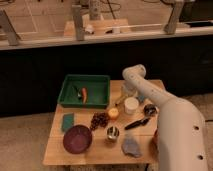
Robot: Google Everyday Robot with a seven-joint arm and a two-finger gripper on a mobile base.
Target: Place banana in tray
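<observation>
Where the table (55,152) begins at the left, its front-left corner shows bare wood, and a teal pad (67,121) and a purple bowl (77,138) sit near that edge. Behind them the tray (85,76) occupies the rear left, its back wall at the table's far edge. Inside it lie an orange piece (84,93) and a small dark item too blurred to identify. Right of the bowl, a dark cluster (100,120), a round yellow-orange fruit (113,113) and a metal cup (113,132) leave only narrow gaps. The banana (120,100) appears only as a pale yellow sliver on the wood, outside the tray, just left of the white cup (131,105). The gripper (127,95) hangs over that spot, just behind the cup. The wrist masks it, so whether it is spread or pinching cannot be told. Further right, the arm (175,125) covers the table's right edge and front corner.
</observation>
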